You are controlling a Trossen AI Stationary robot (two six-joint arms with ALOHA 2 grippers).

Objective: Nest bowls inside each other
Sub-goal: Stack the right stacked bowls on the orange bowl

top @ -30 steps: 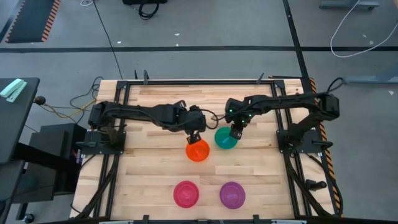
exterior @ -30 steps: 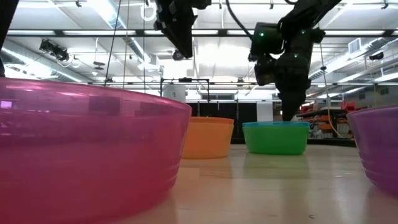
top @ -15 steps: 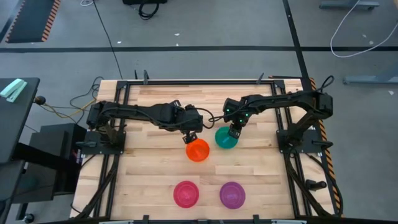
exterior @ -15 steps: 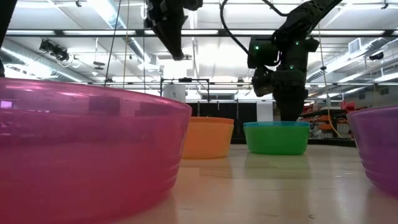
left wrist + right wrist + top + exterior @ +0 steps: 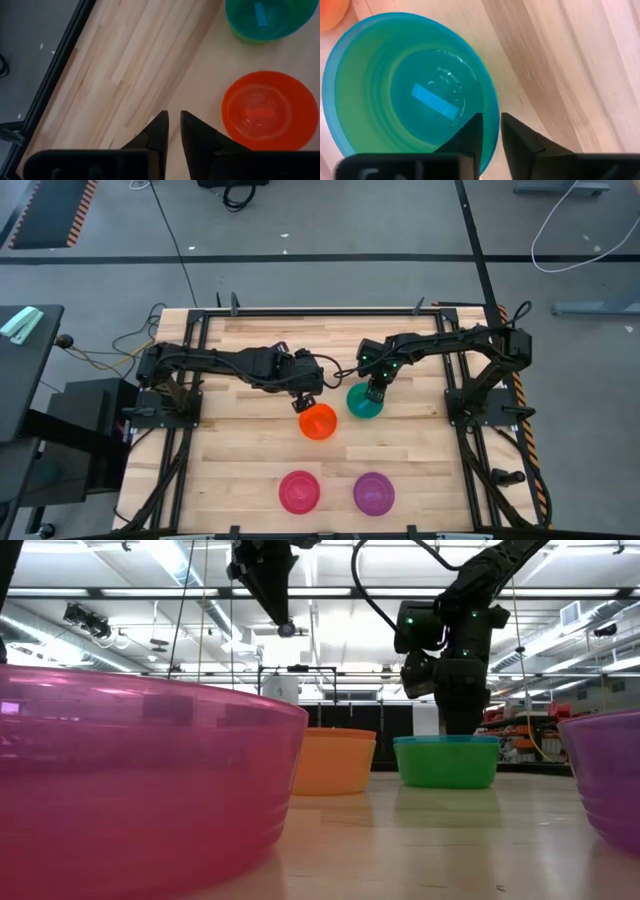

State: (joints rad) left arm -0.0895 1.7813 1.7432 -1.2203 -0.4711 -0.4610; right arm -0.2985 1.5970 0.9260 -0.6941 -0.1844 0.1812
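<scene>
A blue bowl sits nested in a green bowl (image 5: 362, 402) (image 5: 410, 90) mid-table, with an orange bowl (image 5: 318, 422) (image 5: 262, 111) just to its near-left. A pink-red bowl (image 5: 299, 491) and a purple bowl (image 5: 373, 493) stand at the near edge. No yellow bowl shows. My right gripper (image 5: 377, 391) (image 5: 491, 127) is at the nested pair's far-right rim, closing on it. My left gripper (image 5: 306, 402) (image 5: 173, 125) hangs shut above bare table, just far-left of the orange bowl, touching nothing. My right gripper is closing on the rim (image 5: 495, 112) of the nested blue-and-green pair on its far-right side. One finger (image 5: 470, 132) stands inside the blue bowl and the other outside. The fingers come from above, pointing down. The pair stands upright with its base on the table.
The pink-red bowl (image 5: 140, 780) and the purple bowl (image 5: 610, 780) stand close to the low camera. Black frame rails (image 5: 300, 311) run round the table. Bare wood lies between the mid-table bowls and the near pair.
My left gripper has drawn back a little toward the table's left, away from the orange bowl, staying shut. My right gripper has come down a little onto the nested pair's rim.
</scene>
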